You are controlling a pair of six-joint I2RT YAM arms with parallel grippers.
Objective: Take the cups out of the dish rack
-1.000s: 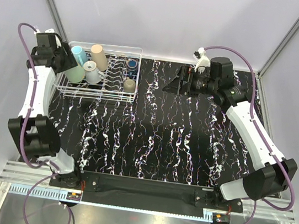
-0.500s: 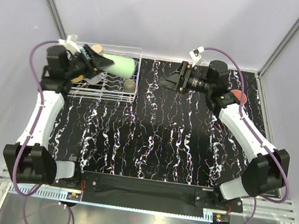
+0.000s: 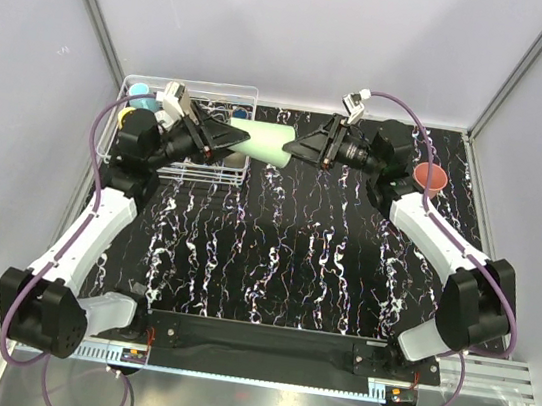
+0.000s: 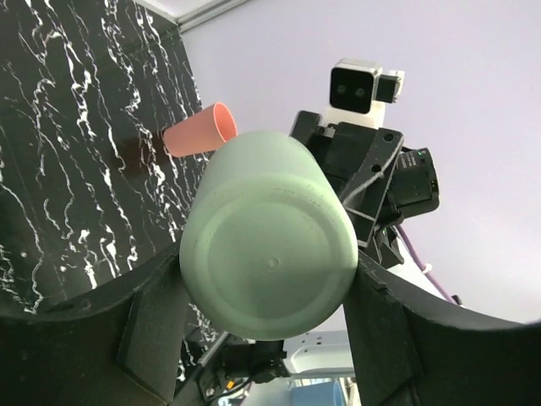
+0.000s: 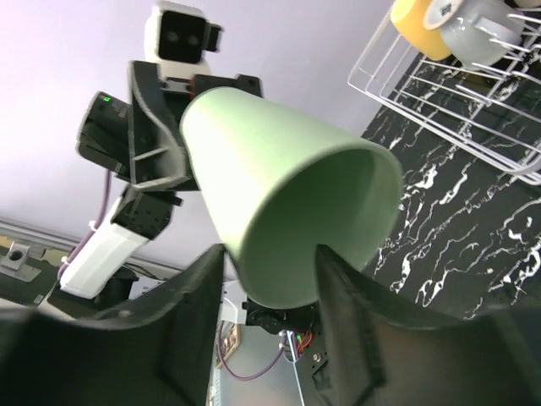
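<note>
A pale green tumbler (image 3: 264, 143) hangs on its side in the air just right of the dish rack (image 3: 222, 86). My left gripper (image 3: 231, 139) is shut on its base end (image 4: 266, 254). The tumbler's open mouth (image 5: 321, 228) faces my right gripper (image 3: 294, 151), whose open jaws stand at the rim, one finger against the outer wall and the other in front of the mouth. A cyan cup (image 3: 141, 92) and a navy cup (image 3: 240, 113) show in the rack, along with a yellow cup (image 5: 420, 17) and a grey cup (image 5: 478, 25). A pinkish tumbler (image 3: 428, 177) stands on the mat at right.
The white wire rack (image 5: 439, 93) stands at the back left corner of the black marbled mat (image 3: 274, 254). Metal frame posts and pale walls close in the back and both sides.
My left arm swung from the rack to the right, carrying the green tumbler out sideways. My right gripper reached left to the tumbler's mouth and its jaws narrowed.
</note>
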